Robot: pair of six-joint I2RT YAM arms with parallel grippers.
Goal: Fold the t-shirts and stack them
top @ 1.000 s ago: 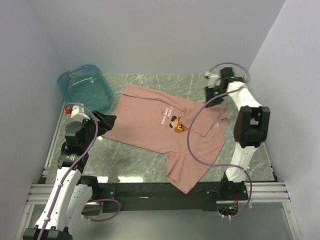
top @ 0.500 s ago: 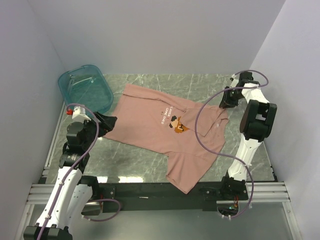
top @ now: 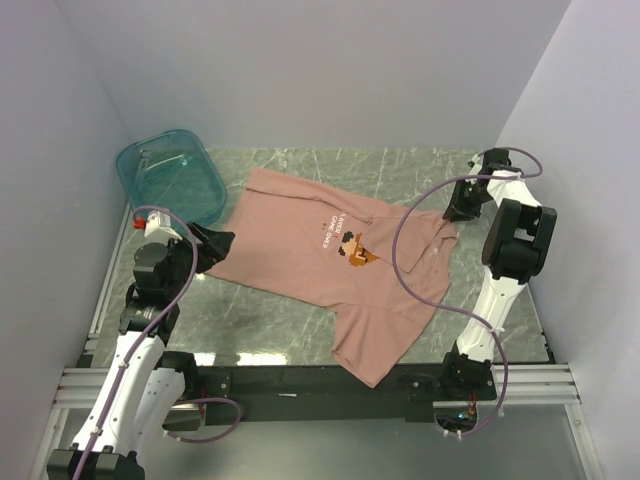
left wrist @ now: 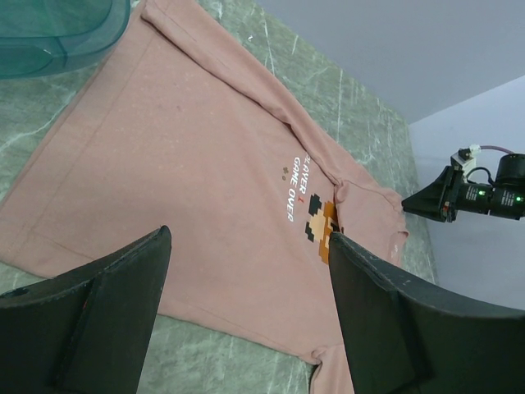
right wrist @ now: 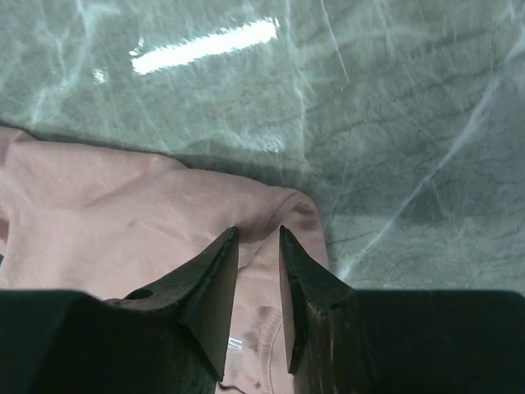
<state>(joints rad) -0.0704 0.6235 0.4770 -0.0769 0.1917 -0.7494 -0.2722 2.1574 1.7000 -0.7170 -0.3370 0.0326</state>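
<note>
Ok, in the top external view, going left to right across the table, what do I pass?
The teal tub → pink t-shirt → right hand. The left hand overlaps the tub and the shirt's edge, so it is left out of the order.

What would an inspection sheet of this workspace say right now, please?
Surface: grey-green marbled table top, glossy where bare.
Job's things: dusty-pink t-shirt partly folded, graphic up.
Clutter: teal plastic tub in the far left corner, beside the shirt.
Grippers: left gripper open over the shirt's left edge, holding nothing; right gripper narrowly parted over the shirt's right corner.
Cables: purple cable of the right arm loops over the shirt.
Surroundings: white walls on three sides; black rail along the near edge.
</note>
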